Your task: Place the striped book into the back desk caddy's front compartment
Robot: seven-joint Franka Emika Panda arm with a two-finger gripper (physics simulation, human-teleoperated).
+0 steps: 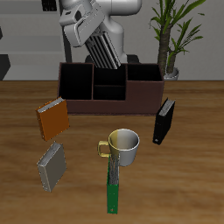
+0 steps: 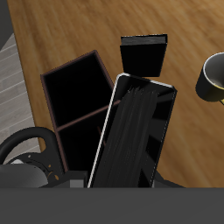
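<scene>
Exterior first. Shows the gripper (image 1: 96, 37) clamped on the striped book (image 1: 107, 51), high over the far part of the table. Holds it by its upper end, lower end slanting down toward the back desk caddy (image 1: 140, 98). Hangs clear of the caddy, not yet touching any wall. Probably carries it edge-down like this so that the thin book can slip between the dividers. Needs to end in the front compartment (image 1: 109, 91), the small middle cell on the near side; looks to hover a little behind that cell, so likely calls for a short move toward the near edge before lowering.

Leaves the rest of the table alone: an orange-brown book (image 1: 52, 119) and a plain grey book (image 1: 51, 165) nearer the front, a mug (image 1: 126, 146) in the middle, a black book (image 1: 164, 122) propped just beside the caddy's end, a green book (image 1: 113, 189) at the near edge, a plant (image 1: 171, 35) far back. Puts none of these in the path; only the dividers could catch the book's corner.

Wrist next. Fills much of the picture with the striped book (image 2: 131, 131), dark caddy cells (image 2: 74, 87) beneath it. Also takes in the black book (image 2: 143, 54) and the mug (image 2: 213, 77). Hides the fingers themselves, and cannot tell which cell lies directly under the book.
</scene>
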